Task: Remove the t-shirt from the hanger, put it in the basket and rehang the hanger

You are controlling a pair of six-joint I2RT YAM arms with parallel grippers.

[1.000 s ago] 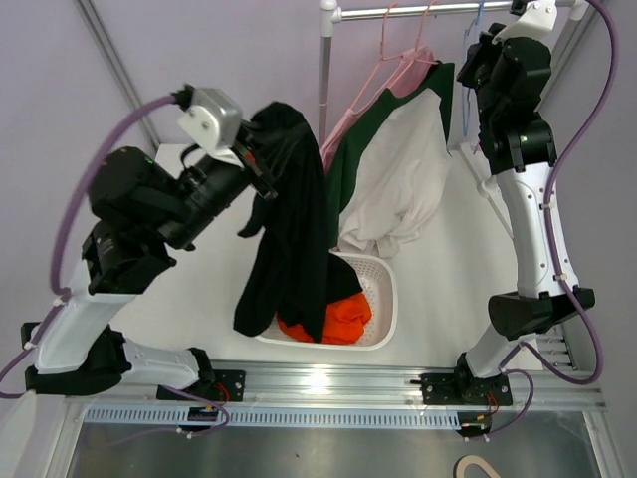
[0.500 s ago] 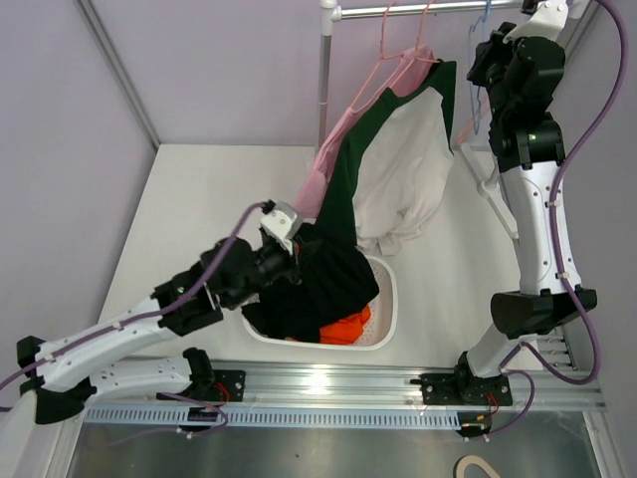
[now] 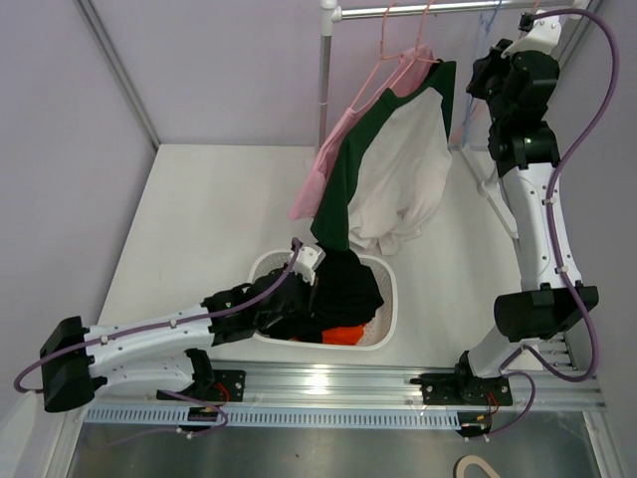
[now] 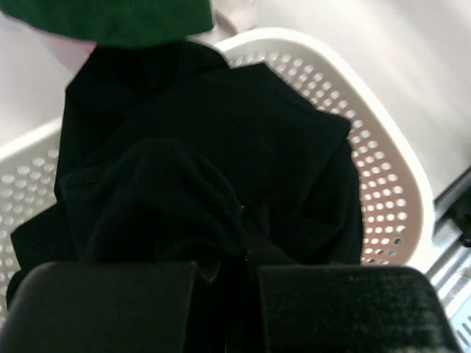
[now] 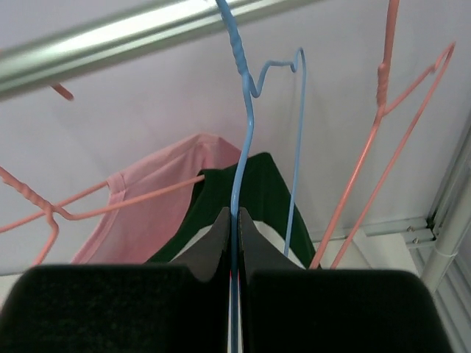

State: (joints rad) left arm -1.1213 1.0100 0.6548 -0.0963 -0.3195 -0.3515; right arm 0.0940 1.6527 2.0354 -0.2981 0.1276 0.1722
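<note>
The black t-shirt lies bunched in the white perforated basket. In the left wrist view it fills the basket. My left gripper is low over the basket, and its jaws are shut on a fold of the black cloth. My right gripper is up at the rail at top right. In its wrist view it is shut on the wire of a bare blue hanger that hooks over the rail.
A green-and-white shirt and a pink garment hang on pink hangers from the rail, right above the basket. Orange cloth lies in the basket. More pink hangers hang beside the blue one. The rack pole stands behind.
My left arm has swung down from high up and lowered the black t-shirt into the basket. My right arm has stayed at the rail, still shut on the blue hanger.
</note>
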